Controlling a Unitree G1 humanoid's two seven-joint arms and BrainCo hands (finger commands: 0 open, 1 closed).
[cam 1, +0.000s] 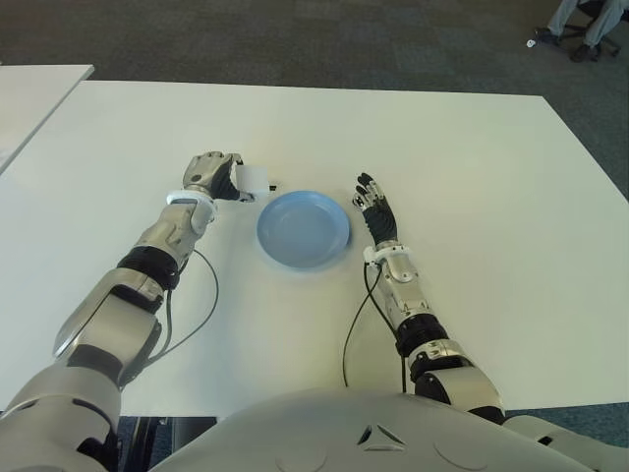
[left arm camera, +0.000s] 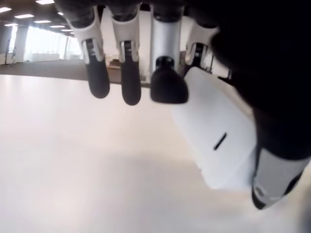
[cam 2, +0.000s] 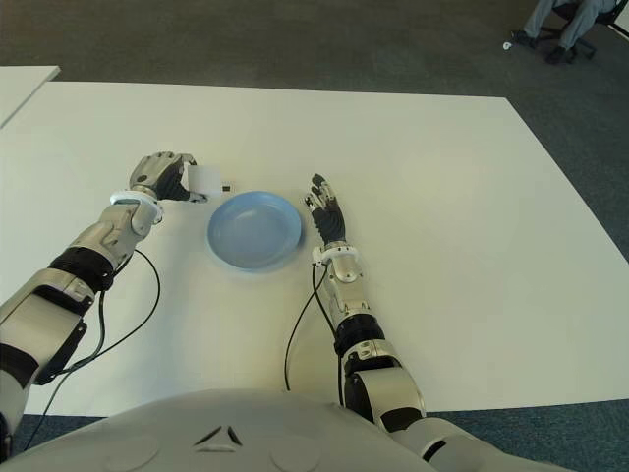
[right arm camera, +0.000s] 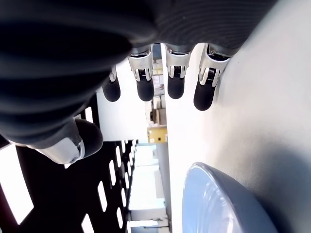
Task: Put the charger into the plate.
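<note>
The white charger (cam 1: 257, 178) sticks out of my left hand (cam 1: 218, 177), which is shut on it just left of the blue plate's (cam 1: 303, 228) far rim. Its black prongs point toward the plate. In the left wrist view the charger (left arm camera: 218, 141) sits between the curled fingers (left arm camera: 167, 87) and the thumb, close above the white table; whether it touches the table I cannot tell. The plate holds nothing. My right hand (cam 1: 374, 205) shows just right of the plate, fingers straight and spread, holding nothing; the plate's rim (right arm camera: 218, 204) shows in its wrist view.
The white table (cam 1: 472, 177) stretches wide on all sides. Black cables (cam 1: 201, 305) trail from both wrists toward my body. A second white table (cam 1: 29, 93) stands at the far left. A person's legs and a chair (cam 1: 580, 29) are on the carpet at the far right.
</note>
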